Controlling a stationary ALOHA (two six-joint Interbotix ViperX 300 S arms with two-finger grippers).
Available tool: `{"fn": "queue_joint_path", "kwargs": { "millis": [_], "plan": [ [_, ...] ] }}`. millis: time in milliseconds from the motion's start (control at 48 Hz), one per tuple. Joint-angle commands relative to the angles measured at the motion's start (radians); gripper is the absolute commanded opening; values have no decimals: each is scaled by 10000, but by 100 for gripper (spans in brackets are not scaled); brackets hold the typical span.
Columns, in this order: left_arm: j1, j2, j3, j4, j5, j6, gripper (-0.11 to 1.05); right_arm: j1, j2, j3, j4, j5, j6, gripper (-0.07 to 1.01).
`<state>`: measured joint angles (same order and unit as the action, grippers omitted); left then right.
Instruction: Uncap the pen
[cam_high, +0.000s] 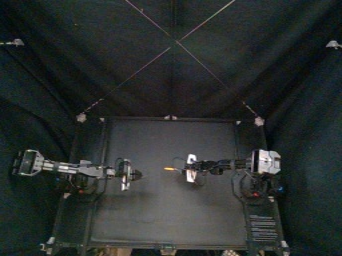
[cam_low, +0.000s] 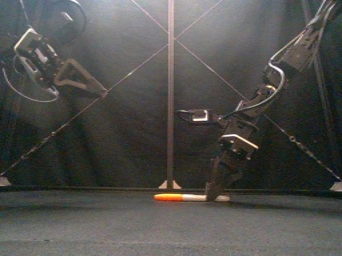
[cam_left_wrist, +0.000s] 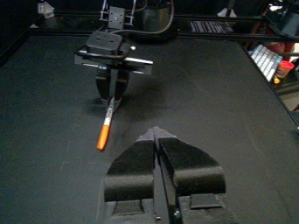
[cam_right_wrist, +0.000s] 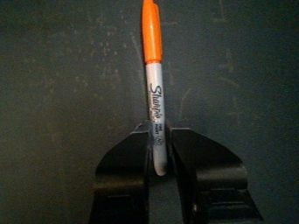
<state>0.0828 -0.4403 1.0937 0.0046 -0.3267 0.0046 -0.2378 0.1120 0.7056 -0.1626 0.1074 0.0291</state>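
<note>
Clamping orange-capped grey marker pen (cam_right_wrist: 153, 96) by barrel in my right gripper (cam_low: 217, 190) — cap (cam_right_wrist: 151, 31) exposed leftward for left gripper (cam_left_wrist: 158, 144), clenched empty.

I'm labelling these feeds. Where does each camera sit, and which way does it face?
Top: high above, facing down at the table; both arms, the right end effector on the marker pen.
Front: table's front edge, facing level; right arm low, left arm raised.
Left wrist: on the left arm, facing the pen; shut left end effector.
Right wrist: on the right arm, facing along the pen; its jaws.
All share the pen.
</note>
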Motion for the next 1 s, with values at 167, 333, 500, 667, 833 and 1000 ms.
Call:
{"fn": "queue_joint_path", "kwargs": {
  "millis": [167, 333, 500, 667, 833, 1000],
  "plan": [
    [399, 2178, -1825, 706, 1335, 0, 103, 767, -1212, -583, 169, -31, 15, 49],
    [537, 3145, -2439, 706, 1595, 15, 103, 1058, -1304, -675, 169, -31, 15, 49],
    [460, 3958, -2838, 721, 1626, 15, 103, 1120, -1319, -721, 169, -15, 15, 49],
    [445, 4050, -2869, 721, 1672, 15, 96, 1120, -1319, -736, 169, -31, 15, 49],
    [506, 4126, -2899, 828, 1687, 15, 66, 1120, -1335, -736, 169, -77, 15, 49],
    [583, 4019, -2761, 1442, 1749, 15, 45, 1120, -1442, -491, 307, -77, 15, 49]
  ]
}}
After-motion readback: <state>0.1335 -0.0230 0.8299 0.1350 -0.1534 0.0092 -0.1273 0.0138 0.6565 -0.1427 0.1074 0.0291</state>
